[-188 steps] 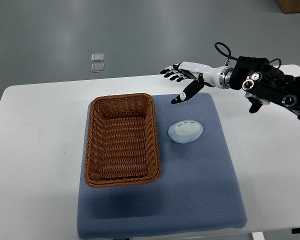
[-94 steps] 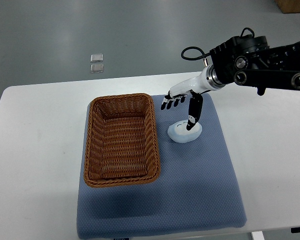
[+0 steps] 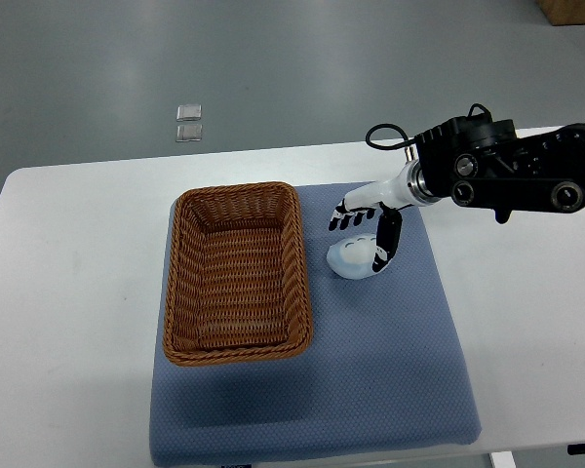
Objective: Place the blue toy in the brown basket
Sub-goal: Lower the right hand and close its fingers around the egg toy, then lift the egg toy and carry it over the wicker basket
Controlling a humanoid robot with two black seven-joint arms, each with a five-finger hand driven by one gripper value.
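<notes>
Fingers of my right hand (image 3: 364, 220) hang spread over the pale blue rounded toy (image 3: 355, 259), thumb reaching down at its right end, nothing gripped. It lies on the blue-grey quilted mat (image 3: 390, 361) near the table's (image 3: 68, 292) far edge, just beside the brown woven rectangular basket (image 3: 237, 272).

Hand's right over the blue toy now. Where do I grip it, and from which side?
Span the blue toy across its short width, coming from above with the right hand. It lies flat on the mat; the basket crowds its left side.
</notes>
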